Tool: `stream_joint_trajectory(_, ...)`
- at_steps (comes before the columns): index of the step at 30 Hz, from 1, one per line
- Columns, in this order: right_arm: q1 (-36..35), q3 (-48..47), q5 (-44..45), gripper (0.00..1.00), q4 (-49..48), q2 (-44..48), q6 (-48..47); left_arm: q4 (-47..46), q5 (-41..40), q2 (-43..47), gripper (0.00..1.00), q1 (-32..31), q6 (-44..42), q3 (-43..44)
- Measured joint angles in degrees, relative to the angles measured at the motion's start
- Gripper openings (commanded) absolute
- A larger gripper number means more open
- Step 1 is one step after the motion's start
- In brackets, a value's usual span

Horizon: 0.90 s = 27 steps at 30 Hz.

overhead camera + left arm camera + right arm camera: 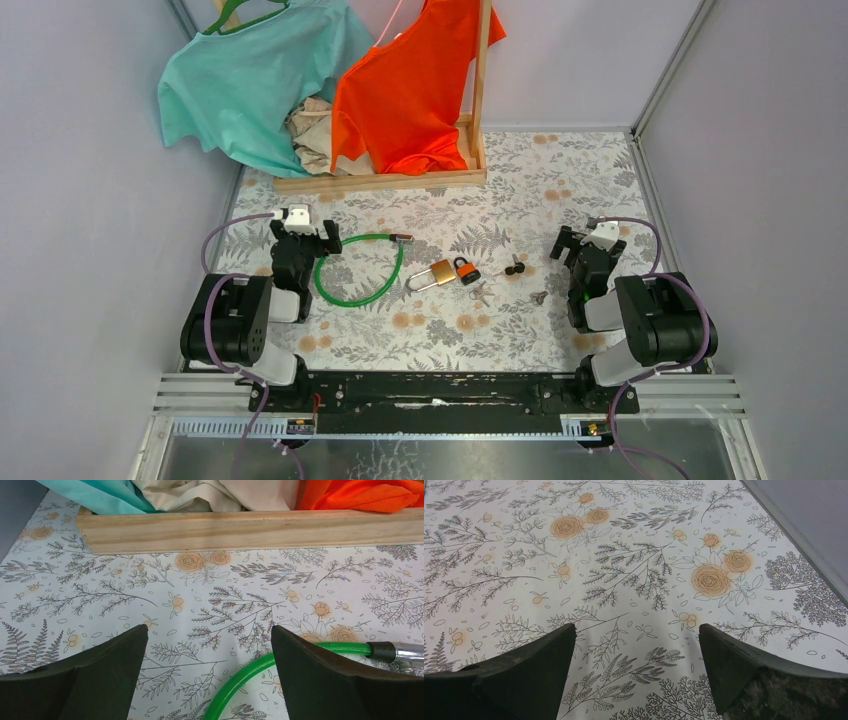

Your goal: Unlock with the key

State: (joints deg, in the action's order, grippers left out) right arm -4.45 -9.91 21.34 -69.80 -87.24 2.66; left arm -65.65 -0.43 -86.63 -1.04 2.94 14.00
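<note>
A brass padlock [441,273] lies mid-table beside a smaller orange padlock [466,270]. A black-headed key [515,267] lies just right of them, a silver key [539,297] a little nearer, and more small keys [479,292] below the orange padlock. A green cable loop [358,270] with a metal end [401,238] lies left of the locks; it also shows in the left wrist view [260,667]. My left gripper [303,229] stands open at the loop's left side, holding nothing [210,635]. My right gripper [580,244] is open over bare cloth [636,632], right of the keys.
A wooden frame [380,181] at the back carries a teal shirt [250,85] and an orange shirt [410,85], with beige cloth [312,125] between them. Its base rail [250,530] lies ahead of my left gripper. Grey walls close both sides; a metal edge strip [794,527] runs on the right.
</note>
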Motion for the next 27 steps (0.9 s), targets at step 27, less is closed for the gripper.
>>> stream_joint_trajectory(27,-0.5,-30.3,-5.1,0.98,57.5,17.5,21.8,59.9,8.0,6.3,1.0,1.1,-4.7,35.3)
